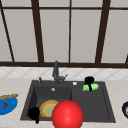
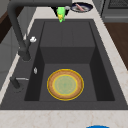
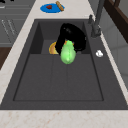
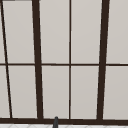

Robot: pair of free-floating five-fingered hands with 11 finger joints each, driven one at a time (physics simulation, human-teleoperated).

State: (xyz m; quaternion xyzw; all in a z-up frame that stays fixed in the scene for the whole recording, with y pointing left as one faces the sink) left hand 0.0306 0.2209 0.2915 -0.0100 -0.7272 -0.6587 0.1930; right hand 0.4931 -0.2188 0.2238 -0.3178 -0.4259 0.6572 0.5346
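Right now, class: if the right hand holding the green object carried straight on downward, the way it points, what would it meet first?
Probably the sink's drainboard. The right hand holds the green object just above that flat dark surface; how far above is unclear.

Right hand (image 1: 89,80) grips green sponge (image 1: 91,87); left hand (image 1: 34,113) beside plate (image 1: 47,108).

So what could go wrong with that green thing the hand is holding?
The right hand grips the green thing around its middle, above the sink's raised side, so it might slip and drop there. The plate lies in the basin; a fall that way could hit it. The left hand hovers at the sink's front-left corner.
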